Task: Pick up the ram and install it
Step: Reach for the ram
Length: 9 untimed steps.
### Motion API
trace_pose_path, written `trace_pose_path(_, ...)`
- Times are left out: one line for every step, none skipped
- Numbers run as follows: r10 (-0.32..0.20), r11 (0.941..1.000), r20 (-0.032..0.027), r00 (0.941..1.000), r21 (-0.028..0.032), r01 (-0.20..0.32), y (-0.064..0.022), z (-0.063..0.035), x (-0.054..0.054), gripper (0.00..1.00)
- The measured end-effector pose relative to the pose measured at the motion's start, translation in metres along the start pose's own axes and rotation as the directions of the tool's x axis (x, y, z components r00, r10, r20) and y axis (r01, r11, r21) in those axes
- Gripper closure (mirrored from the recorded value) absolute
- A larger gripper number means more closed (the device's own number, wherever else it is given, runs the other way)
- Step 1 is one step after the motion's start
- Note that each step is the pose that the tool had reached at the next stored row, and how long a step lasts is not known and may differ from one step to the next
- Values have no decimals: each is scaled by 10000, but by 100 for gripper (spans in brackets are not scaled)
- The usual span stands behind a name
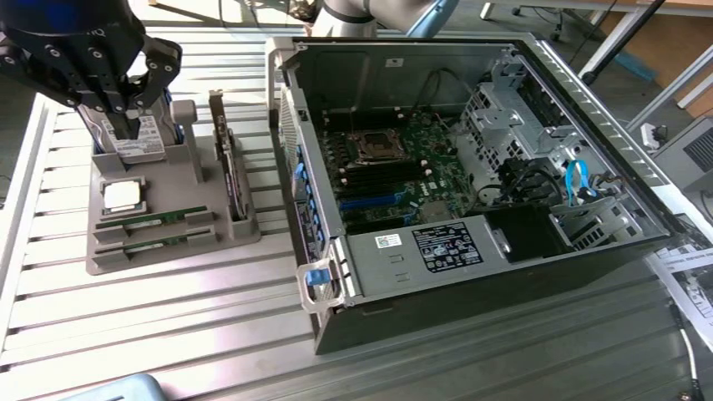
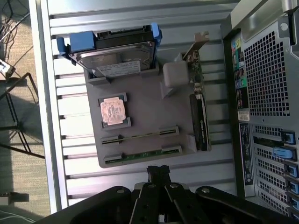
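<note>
Well, my black gripper hung empty, jaws closed, over the grey plastic holder at the exterior view's left, where the thin green ram stick stood edgewise: light, stiff, fragile, I judged; best pinched by its long edges.

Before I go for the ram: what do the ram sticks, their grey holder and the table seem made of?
The ram sticks: green circuit board, dull finish. The grey holder: probably matte plastic, judging by its even colour without glare. The table: likely metal, perhaps aluminium; ribbed slats with a bright sheen.
</note>
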<state>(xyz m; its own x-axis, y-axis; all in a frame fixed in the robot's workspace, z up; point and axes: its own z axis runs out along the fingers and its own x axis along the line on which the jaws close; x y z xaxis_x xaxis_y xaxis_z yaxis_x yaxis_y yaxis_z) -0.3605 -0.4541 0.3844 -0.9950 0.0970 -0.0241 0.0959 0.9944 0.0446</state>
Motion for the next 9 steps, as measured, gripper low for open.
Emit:
trace_pose_path(0,10000,0,10000,0,0,-5,0,0,89)
trace_pose_path(0,10000,0,10000,0,0,-10,-1,-1,89)
trace_pose_path(1,10000,1,10000,0,-1,-15,0,-1,89)
trace_pose_path(0,10000,0,10000,0,0,-19,-1,-2,89)
trace_pose_path(1,10000,0,10000,0,-1,-24,-1,-2,89)
trace_pose_path(0,10000,0,10000,0,0,-30,-1,-3,89)
trace_pose_path(0,10000,1,10000,0,0,-35,-1,-3,89)
trace_pose_path(0,10000,0,10000,0,0,-41,-2,-4,89)
trace_pose_path(0,10000,1,10000,-1,0,-46,-2,-4,89)
